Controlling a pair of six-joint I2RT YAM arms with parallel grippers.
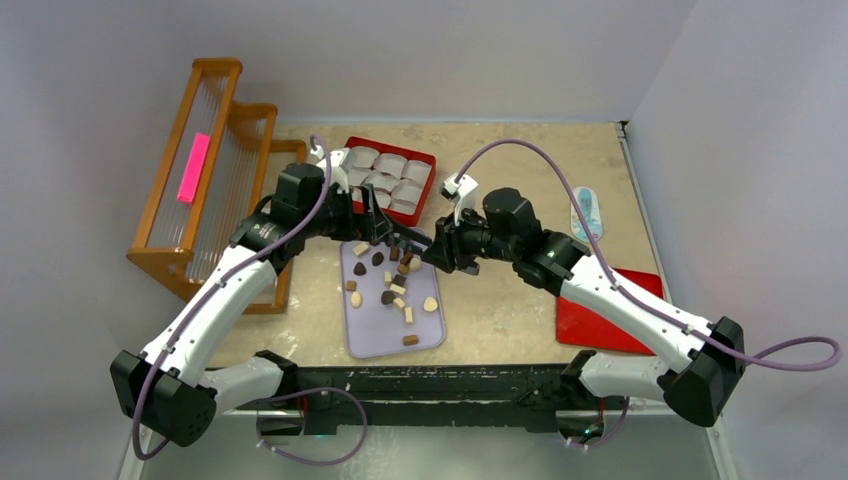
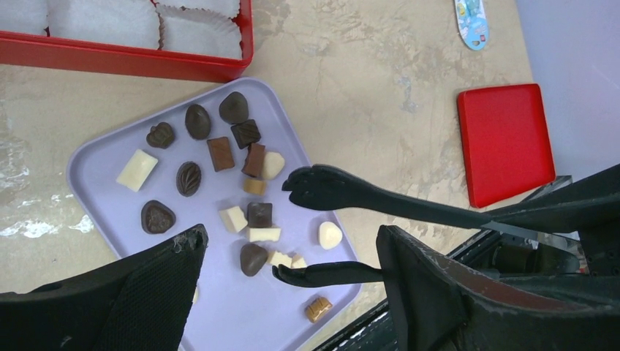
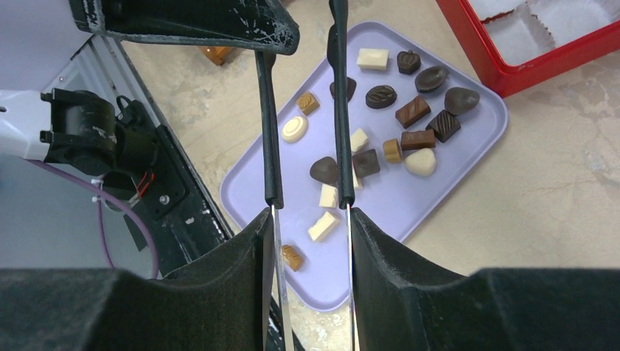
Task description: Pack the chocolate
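Observation:
Several dark, light brown and cream chocolate pieces point(image 1: 390, 290) lie on a lavender tray point(image 1: 375, 335), also seen in the left wrist view point(image 2: 219, 153) and the right wrist view point(image 3: 413, 111). My right gripper point(image 1: 432, 250) point(image 3: 311, 212) is shut on the handles of black tongs point(image 1: 405, 240) point(image 3: 270, 146). The tong tips point(image 2: 292, 186) stand apart above the tray's far end, holding nothing. My left gripper point(image 1: 375, 225) point(image 2: 291, 234) is open and empty above the tray's far end, its fingers either side of the tong tips.
A red box point(image 1: 390, 145) point(image 2: 124, 58) point(image 3: 556, 64) of white paper cups point(image 1: 390, 175) stands behind the tray. A red lid point(image 1: 610, 315) point(image 2: 504, 139) lies at the right. A wooden rack point(image 1: 215, 160) stands at the back left. A small blue-white packet point(image 1: 587, 212) lies at the back right.

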